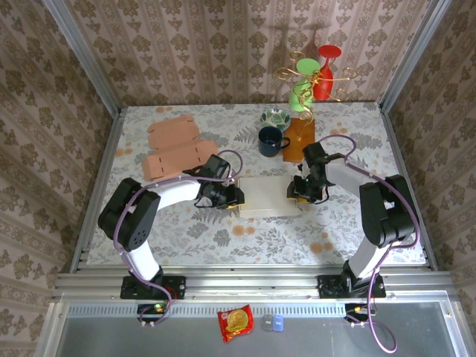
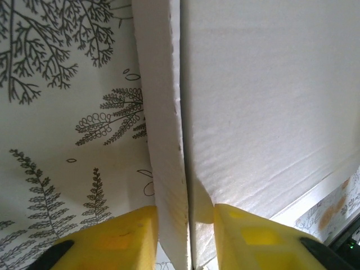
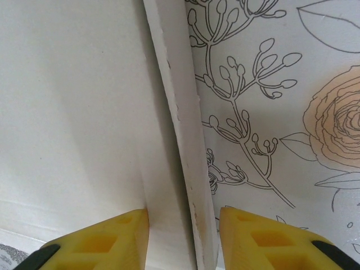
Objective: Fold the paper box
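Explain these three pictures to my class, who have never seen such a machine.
Two robot arms stand bolted at the near edge of a table. One picture looks down from above; the other two come from cameras on each wrist, showing yellow fingers. On the table lie a white paper box, flat cardboard, a mug and a bowl. The left gripper and right gripper each straddle a side wall of the box; neither pinches its wall yet.
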Controlling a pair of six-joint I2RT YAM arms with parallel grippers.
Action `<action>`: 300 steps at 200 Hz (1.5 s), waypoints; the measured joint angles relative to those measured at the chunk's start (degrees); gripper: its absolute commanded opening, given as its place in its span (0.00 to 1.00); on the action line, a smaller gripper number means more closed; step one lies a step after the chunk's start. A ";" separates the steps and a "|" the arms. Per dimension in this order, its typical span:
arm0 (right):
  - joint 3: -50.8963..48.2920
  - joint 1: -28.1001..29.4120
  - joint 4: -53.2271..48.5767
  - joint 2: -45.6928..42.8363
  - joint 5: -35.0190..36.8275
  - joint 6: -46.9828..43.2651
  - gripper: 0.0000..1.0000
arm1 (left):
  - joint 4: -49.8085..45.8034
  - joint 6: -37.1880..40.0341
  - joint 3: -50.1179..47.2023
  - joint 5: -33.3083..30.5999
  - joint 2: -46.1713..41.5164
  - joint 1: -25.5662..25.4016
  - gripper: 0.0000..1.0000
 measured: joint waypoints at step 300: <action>-7.76 -6.67 18.64 -1.33 -18.12 1.79 0.78 | 8.83 0.50 -5.68 3.58 -1.18 2.03 0.04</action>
